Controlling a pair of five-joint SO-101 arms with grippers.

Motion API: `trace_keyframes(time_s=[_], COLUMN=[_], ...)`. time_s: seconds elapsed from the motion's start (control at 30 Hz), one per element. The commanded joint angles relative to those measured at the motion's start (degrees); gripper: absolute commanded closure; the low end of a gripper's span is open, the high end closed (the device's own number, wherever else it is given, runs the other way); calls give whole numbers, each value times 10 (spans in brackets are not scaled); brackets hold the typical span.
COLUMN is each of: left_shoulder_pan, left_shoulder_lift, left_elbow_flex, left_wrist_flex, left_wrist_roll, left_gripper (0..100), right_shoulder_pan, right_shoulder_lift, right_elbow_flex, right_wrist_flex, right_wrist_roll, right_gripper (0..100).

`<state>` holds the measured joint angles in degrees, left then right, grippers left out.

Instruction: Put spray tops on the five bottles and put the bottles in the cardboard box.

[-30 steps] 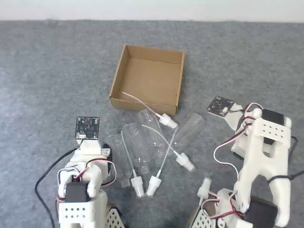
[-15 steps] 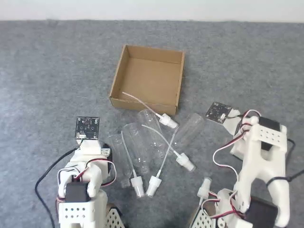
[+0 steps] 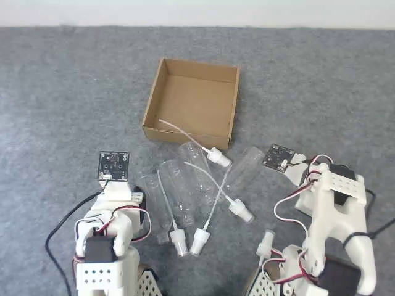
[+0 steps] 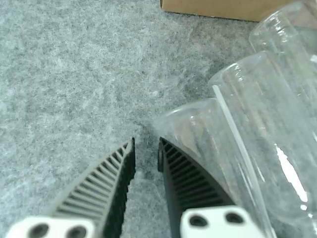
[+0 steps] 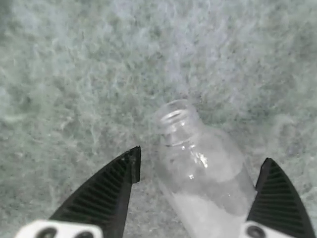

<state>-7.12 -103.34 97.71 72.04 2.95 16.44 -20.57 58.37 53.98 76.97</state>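
Remote inspection, both arms.

Right tool (image 5: 200, 157): released and spread wide, one finger on each side of a lone uncapped bottle (image 5: 198, 163) lying on the desk (image 3: 74, 92). The bottle's open neck shows beyond the fingertips. From above, this bottle (image 3: 247, 165) lies at 3 o'clock of the main cluster, apart from it.

Left tool (image 4: 146, 145): nearly closed, a narrow gap between the fingers and nothing in it. It sits just beside the base end of the nearest of the clustered bottles (image 4: 257, 114).

The cardboard box (image 3: 191, 102) stands at 12 o'clock of the cluster with one dip tube reaching over its near wall into it. All the spray tops (image 3: 199, 239) lie loose, most at 6 o'clock of the bottles, and their long dip tubes cross over the glass.

Risks, in my judgement:
- The lone bottle is smooth and round. If I close off its middle or near the tapering shoulder, it may squirt out forward or roll away.
- The crossed dip tubes could snag, so lifting one top may drag its neighbours or bend a tube.
- A careless left-arm move would shove the cluster, since the tool is so close to it.
- One top lies near the right arm's base and could be knocked by a swing
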Motion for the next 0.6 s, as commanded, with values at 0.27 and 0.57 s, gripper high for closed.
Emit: trace_keyframes(time_s=[0.27,0.57], left_shoulder_pan=[3,3], left_shoulder_lift=[-9,-9], left_elbow_flex=[-11,-11], left_wrist_flex=[2,2], left_wrist_roll=[-4,-4], left_gripper=[923,923], right_shoulder_pan=[7,0], right_shoulder_lift=[-29,-34], right_elbow_flex=[3,-3], right_wrist_flex=[-11,-14], right_wrist_roll=[3,-68], right_gripper=[783,826])
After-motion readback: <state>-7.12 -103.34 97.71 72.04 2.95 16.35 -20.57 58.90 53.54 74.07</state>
